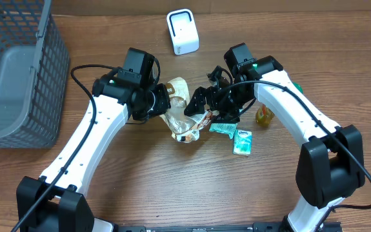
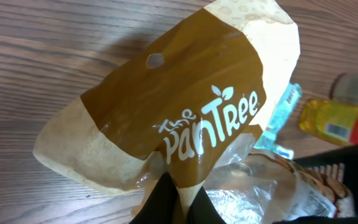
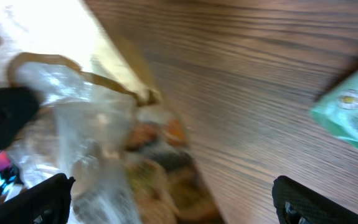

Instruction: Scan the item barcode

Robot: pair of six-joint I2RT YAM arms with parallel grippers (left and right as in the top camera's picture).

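Stretching crosswise in front of the left gripper (image 1: 161, 103), the snack bag (image 1: 184, 125) has its long axis running roughly from the far side of the table (image 1: 127, 187) toward the near side. Its cream end points away and its clear, crinkled end comes nearer. The brown printed face is turned toward the left wrist camera, the lettering slanting upward there. The left gripper's fingers (image 2: 169, 199) are pressed together on the bag's side edge. Just on the bag's other side, the right gripper (image 1: 204, 106) stands spread wide, holding nothing. Beyond the right gripper lie a teal packet (image 1: 224, 129), a green tissue pack (image 1: 242, 142) and a yellow bottle (image 1: 264, 115). A white scanner (image 1: 182, 31) stands farther ahead of both grippers.
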